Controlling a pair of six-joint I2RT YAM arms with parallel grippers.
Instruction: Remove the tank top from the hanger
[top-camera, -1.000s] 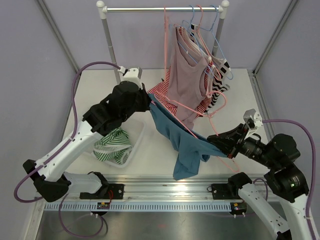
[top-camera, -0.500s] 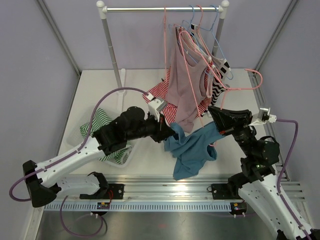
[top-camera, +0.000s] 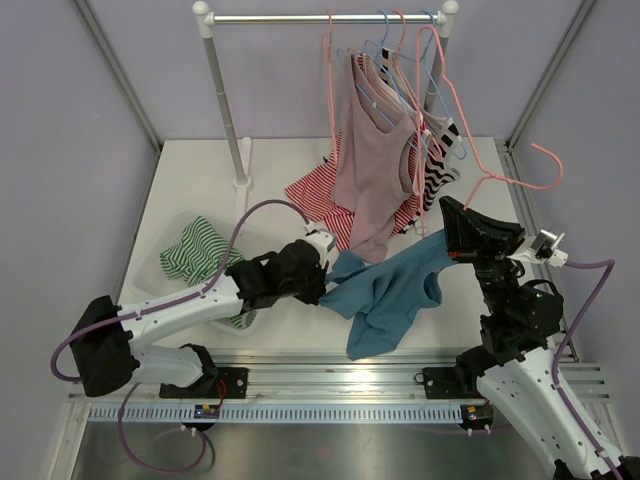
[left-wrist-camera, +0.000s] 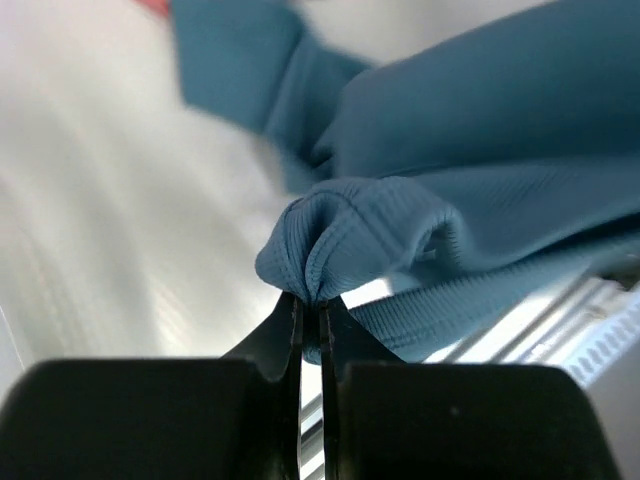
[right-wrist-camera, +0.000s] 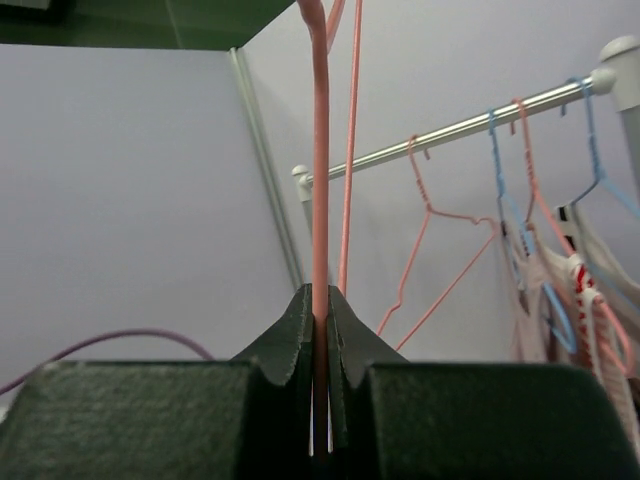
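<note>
My left jaws pinch blue tank top low | my right jaws clamp pink hanger above it, parting them.

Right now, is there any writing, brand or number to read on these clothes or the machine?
No text can be read.
The blue top, the pink hanger and the hanging clothes show no print.
A small sticker on the metal track is too small to read.
</note>
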